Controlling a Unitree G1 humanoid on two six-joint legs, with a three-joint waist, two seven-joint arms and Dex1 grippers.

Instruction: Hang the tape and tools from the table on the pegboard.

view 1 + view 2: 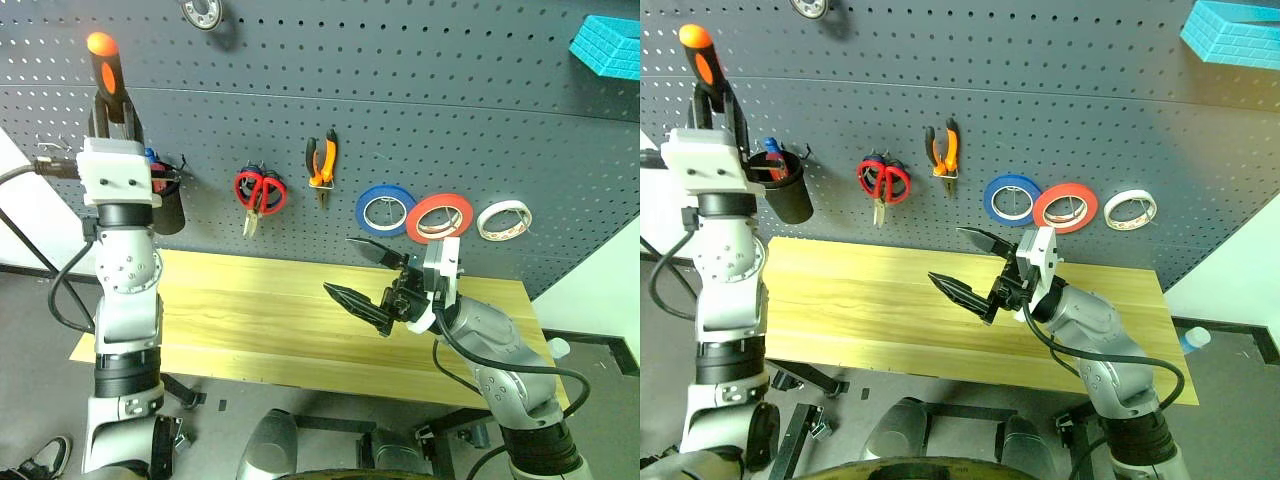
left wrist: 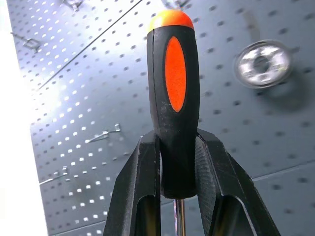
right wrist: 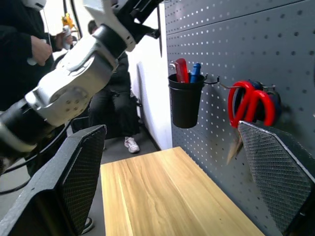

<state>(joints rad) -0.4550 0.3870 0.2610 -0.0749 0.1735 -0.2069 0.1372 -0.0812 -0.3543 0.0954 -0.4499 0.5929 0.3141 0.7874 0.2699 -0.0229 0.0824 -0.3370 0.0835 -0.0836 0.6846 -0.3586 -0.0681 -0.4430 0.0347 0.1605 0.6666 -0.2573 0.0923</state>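
My left gripper (image 2: 178, 162) is shut on the screwdriver (image 2: 174, 93), whose orange-and-black handle points up in front of the upper left of the pegboard (image 1: 420, 100), above a black cup (image 1: 166, 200). The red-handled scissors (image 1: 261, 190), the pliers (image 1: 321, 160) and the red tape (image 1: 440, 217) hang on hooks on the pegboard. My right gripper (image 1: 338, 265) is open over the middle of the wooden table (image 1: 240, 320), with nothing between its fingers.
A blue roll (image 1: 385, 208) and a white roll (image 1: 503, 220) hang either side of the red tape. The black cup holds pens. A turquoise basket (image 1: 607, 45) sits high on the right and a round metal part (image 1: 203, 12) at the top. A person (image 3: 19, 49) stands beyond the table's left end.
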